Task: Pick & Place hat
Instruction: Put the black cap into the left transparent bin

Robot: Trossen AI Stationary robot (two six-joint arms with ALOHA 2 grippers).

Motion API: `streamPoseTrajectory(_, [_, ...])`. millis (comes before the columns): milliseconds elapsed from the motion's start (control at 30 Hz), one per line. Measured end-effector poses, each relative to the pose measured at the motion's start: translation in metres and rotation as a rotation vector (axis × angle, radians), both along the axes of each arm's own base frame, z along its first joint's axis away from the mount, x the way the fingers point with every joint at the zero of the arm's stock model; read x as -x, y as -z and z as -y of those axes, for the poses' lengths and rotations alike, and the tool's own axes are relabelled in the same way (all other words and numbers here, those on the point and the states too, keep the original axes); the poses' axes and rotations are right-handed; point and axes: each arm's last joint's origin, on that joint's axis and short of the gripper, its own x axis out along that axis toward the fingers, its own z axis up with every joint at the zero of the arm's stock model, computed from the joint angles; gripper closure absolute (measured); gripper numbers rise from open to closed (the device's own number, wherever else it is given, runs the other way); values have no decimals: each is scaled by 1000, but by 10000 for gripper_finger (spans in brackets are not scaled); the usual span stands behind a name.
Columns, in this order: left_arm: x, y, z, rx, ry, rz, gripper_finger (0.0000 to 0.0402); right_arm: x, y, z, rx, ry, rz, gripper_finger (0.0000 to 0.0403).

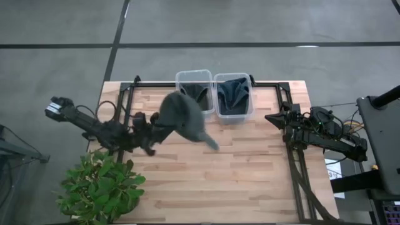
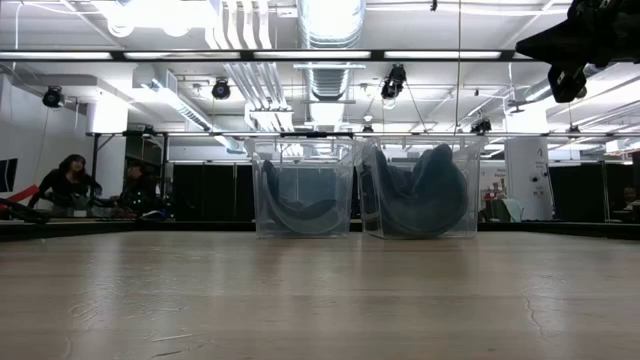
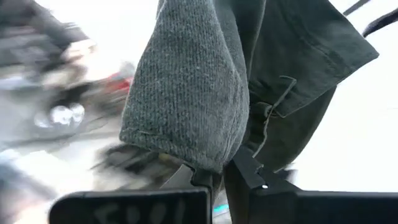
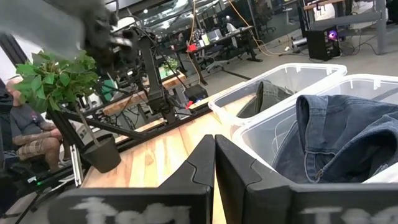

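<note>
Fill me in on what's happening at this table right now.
The left gripper is shut on a grey hat, holding it in the air next to the left bin, which already has a dark item in it. The right bin holds a dark blue denim cloth. The right gripper waits shut and empty at the table's right side. A potted plant stands at the table's left corner.

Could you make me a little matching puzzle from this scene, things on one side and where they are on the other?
Things:
1. grey hat
2. blue denim cloth
3. potted plant
4. right hand

Places:
a. in the right-hand clear bin
b. shut and empty, at the table's right side
c. at the table's left near corner
d. held up by the left hand

Pairs: 1-d, 2-a, 3-c, 4-b
</note>
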Motion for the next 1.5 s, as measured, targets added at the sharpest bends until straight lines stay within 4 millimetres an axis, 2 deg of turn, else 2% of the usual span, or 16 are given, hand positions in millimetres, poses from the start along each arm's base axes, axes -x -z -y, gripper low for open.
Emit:
streamPoseTrajectory(100, [7, -14, -3, -64, 104, 186, 387, 0, 0, 0, 0, 0, 0, 394])
streamPoseTrajectory(167, [10, -18, -3, -87, 123, 241, 387, 0, 0, 0, 0, 0, 0, 394])
streamPoseTrajectory(433, [11, -19, -2, -112, 158, 253, 387, 0, 0, 0, -1, 0, 0, 394])
streamPoseTrajectory(533, [11, -19, -4, -72, 112, 239, 387, 0, 0, 0, 0, 0, 0, 394])
streamPoseTrajectory(633, [11, -17, -10, 105, -22, 206, 387, 0, 0, 0, -1, 0, 0, 394])
streamPoseTrajectory(800, [13, -15, -22, 565, -234, 255, 387, 0, 0, 0, -2, 0, 0, 394])
streamPoseTrajectory(1033, [13, -15, -31, 768, -204, 388, 388, 0, 0, 0, -3, 0, 0, 394])
streamPoseTrajectory(1300, [13, -16, -33, 750, -188, 390, 388, 0, 0, 0, -3, 0, 0, 394])
streamPoseTrajectory(1500, [-3, -11, -28, 637, -223, 123, 388, 0, 0, 0, -3, 0, 0, 394])
